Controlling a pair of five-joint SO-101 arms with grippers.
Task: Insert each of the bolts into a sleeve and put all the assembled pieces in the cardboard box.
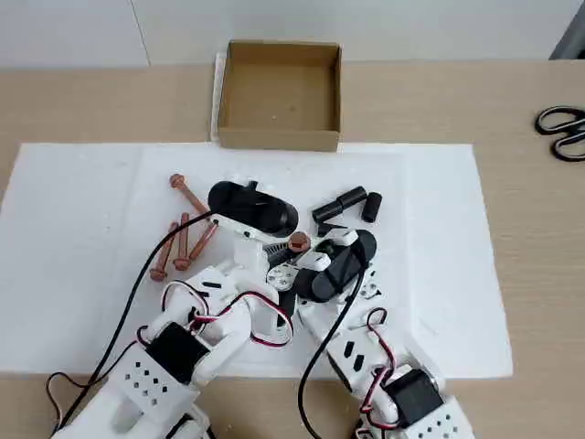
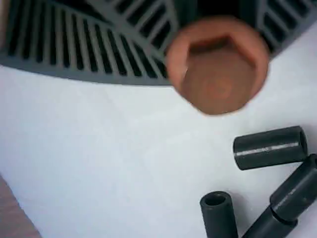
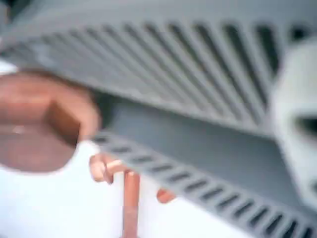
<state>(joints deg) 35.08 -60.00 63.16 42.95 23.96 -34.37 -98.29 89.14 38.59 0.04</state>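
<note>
While loose bolts [image 1: 184, 242] lie flat, one bolt [image 1: 299, 242] stands head-up.

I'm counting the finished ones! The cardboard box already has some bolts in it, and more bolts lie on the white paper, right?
Not quite. The high view shows the cardboard box empty, with nothing in it. The rest is right: loose bolts lie on the white paper.

My left arm [image 1: 224, 294] and right arm [image 1: 352, 352] are white plastic shells around boxy black motors [image 1: 174, 352], strung with twisted red-and-white wires [image 1: 274, 337] and thick black cables [image 1: 137, 283]; small holes [image 1: 146, 389] dot the bases.
</note>
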